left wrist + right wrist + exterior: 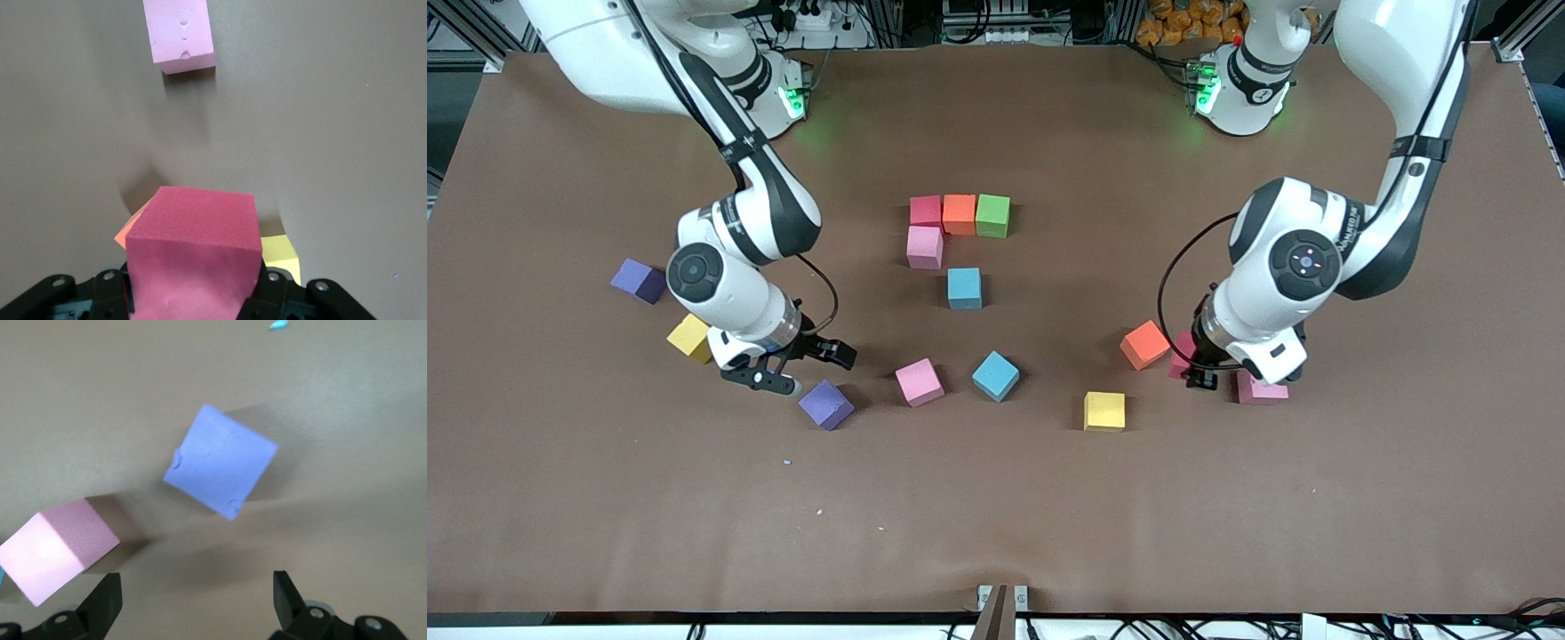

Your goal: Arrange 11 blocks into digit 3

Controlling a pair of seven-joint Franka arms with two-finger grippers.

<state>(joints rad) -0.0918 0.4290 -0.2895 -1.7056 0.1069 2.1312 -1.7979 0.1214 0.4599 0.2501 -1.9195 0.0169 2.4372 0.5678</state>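
- Five blocks sit together mid-table: a red block [925,210], orange block [959,213] and green block [992,215] touching in a row, a pink block [924,246] touching the red one on the side nearer the front camera, and a blue block [964,288] just apart, nearer still.
- Left gripper [193,293], toward the left arm's end of the table, is clamped on a dark pink block [193,257]; another pink cube [1263,389] lies just beside it, with an orange cube [1144,345] and a yellow block [1104,411] near.
- Right gripper [800,366] hangs with its jaws wide apart and nothing between them, well above the table beside a purple block [826,404].
- A loose pink block [919,382] and blue cube [995,375] lie between the two grippers.
- A yellow cube [690,338] and a purple cube [639,281] lie toward the right arm's end of the table.
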